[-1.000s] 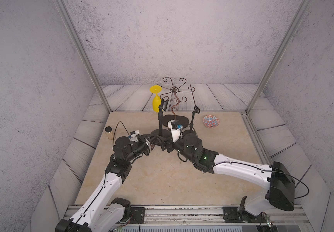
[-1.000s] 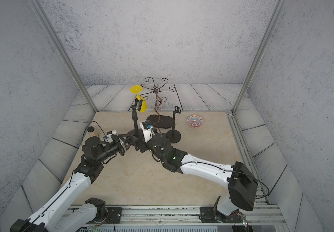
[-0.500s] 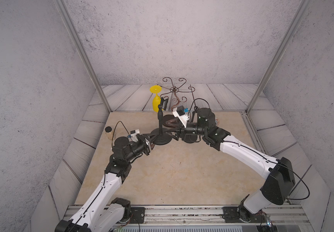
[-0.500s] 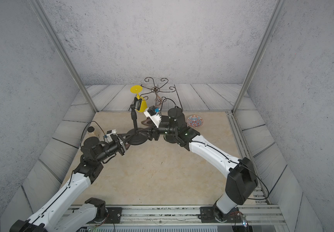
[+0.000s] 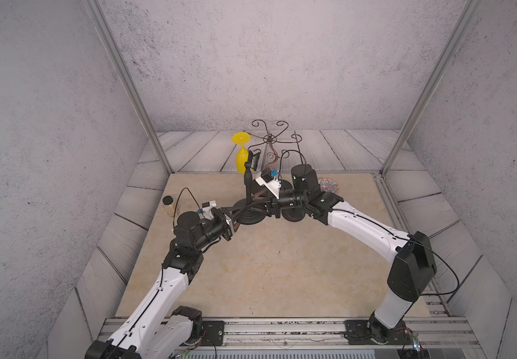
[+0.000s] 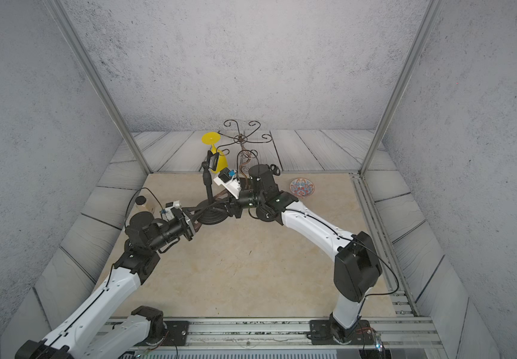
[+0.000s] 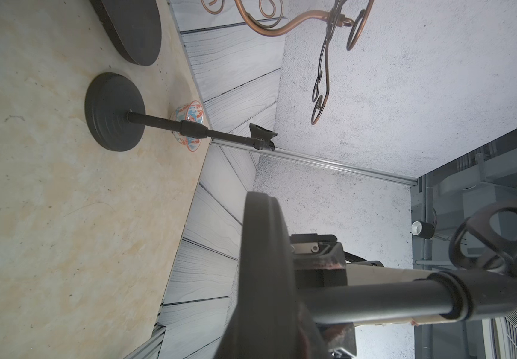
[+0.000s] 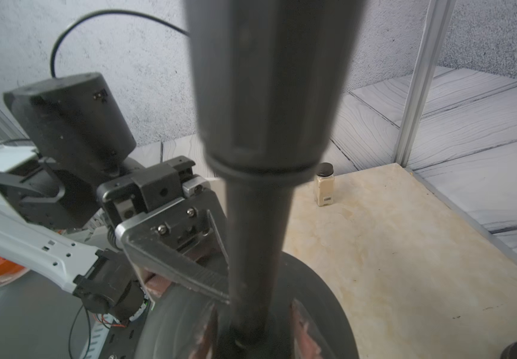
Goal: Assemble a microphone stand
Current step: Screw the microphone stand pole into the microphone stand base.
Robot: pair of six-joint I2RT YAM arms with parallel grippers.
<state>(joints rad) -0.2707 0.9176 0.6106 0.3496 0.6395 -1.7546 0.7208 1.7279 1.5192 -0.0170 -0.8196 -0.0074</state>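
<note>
- The left pincer (image 5: 237, 215) is clamped on the rim of the stand's round base (image 5: 252, 219). Its upper finger (image 8: 182, 273) lies across the disc, reaching to the pole (image 5: 246, 186).
- The right pincer (image 5: 257, 203) comes in low from the opposite side. Its jaws sit on either side of the pole's foot, just above the base; I cannot tell whether they press on it.
- The two pincers nearly meet at that foot.
- Between them the pole stands about upright, with a black clip (image 5: 254, 160) at its top.
- Just behind the right pincer's wrist a second stand (image 7: 114, 112) sits on the table (image 5: 266, 264), partly hidden by the arm in both top views.
- Beyond both pincers stands a wire rack (image 5: 269, 140), with a yellow glass (image 5: 241, 155) foot-up beside it.
- A patterned bowl (image 5: 328, 185) lies farther out, past the right arm.
- A jar (image 5: 167, 205) stands well off the left pincer's outer side, at the table's edge.
</note>
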